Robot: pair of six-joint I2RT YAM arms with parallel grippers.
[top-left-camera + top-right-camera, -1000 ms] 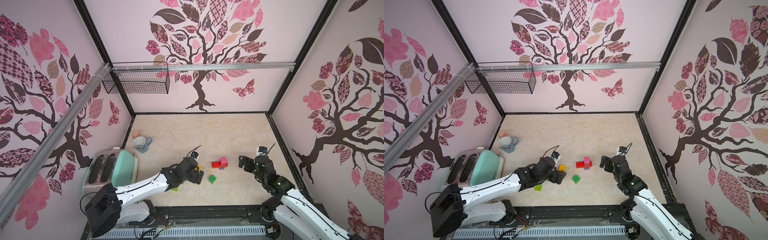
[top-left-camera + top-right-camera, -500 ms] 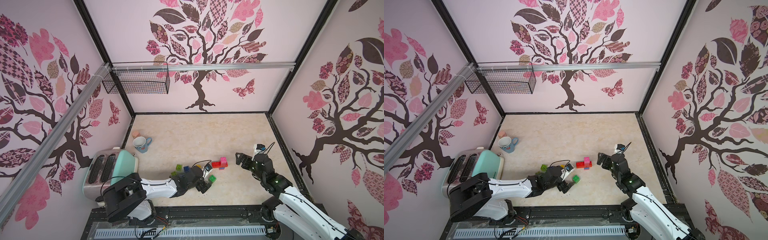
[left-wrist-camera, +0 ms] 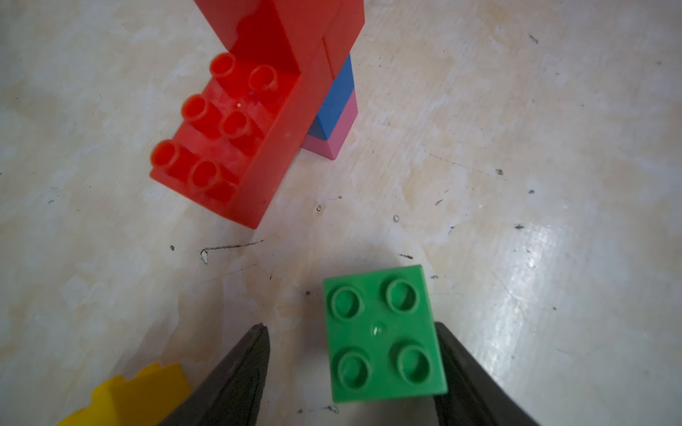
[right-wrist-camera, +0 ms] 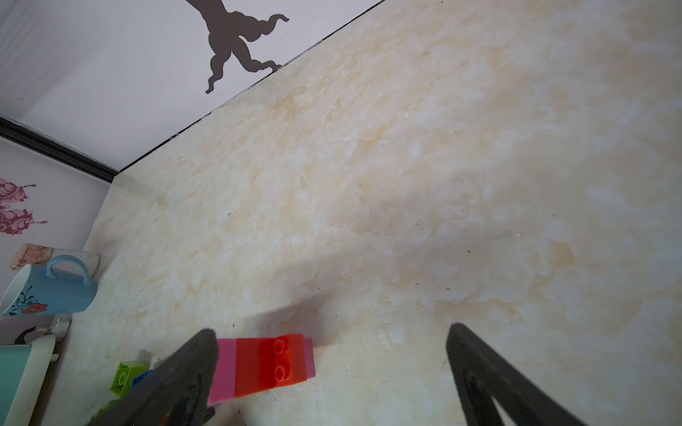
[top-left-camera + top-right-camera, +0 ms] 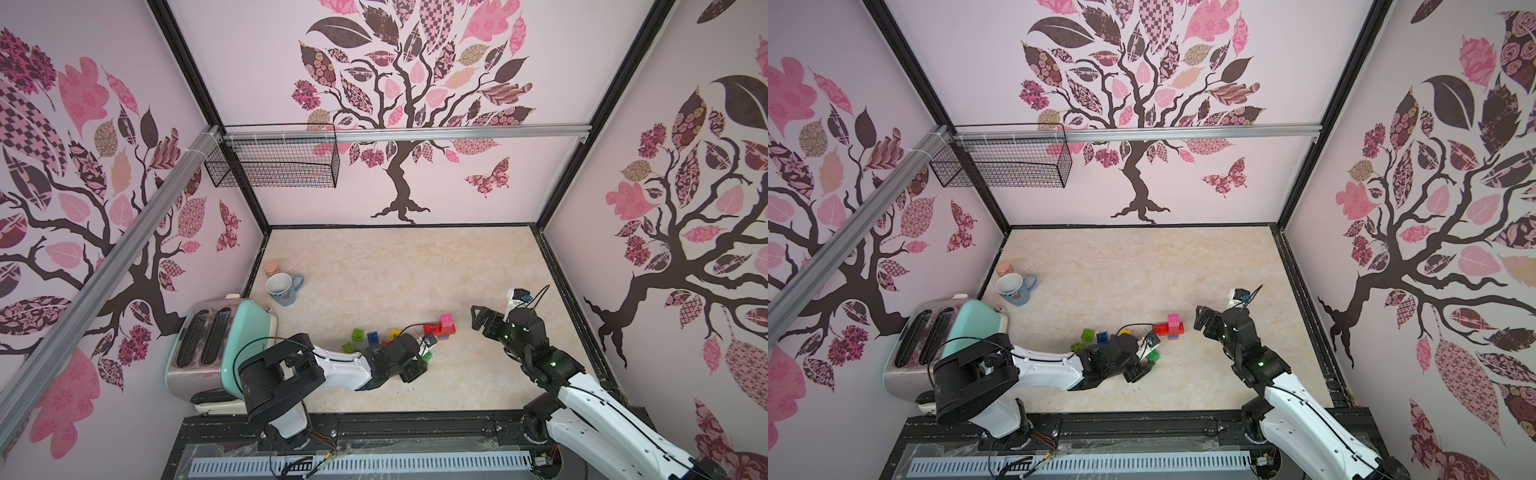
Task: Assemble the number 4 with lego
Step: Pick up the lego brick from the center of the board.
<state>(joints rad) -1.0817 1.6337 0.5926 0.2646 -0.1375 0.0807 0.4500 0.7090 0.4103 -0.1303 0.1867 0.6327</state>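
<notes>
The left claw [image 3: 350, 326] is straddling the square green lego brick [image 3: 383, 335], jaws part open and not yet gripping it, the brick sitting studs-up near the red-and-pink stack [image 3: 258, 121] beyond.

Mug [image 5: 287, 297] behind toaster [image 5: 208, 345], bricks [image 5: 358, 333] left of stack [image 5: 446, 322] — apparently apart

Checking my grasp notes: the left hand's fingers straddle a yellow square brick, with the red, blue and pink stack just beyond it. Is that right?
Not quite: the brick between the fingers of the left hand is green, not yellow, as the left wrist view shows. The red, blue and pink stack does stand just beyond it.
</notes>
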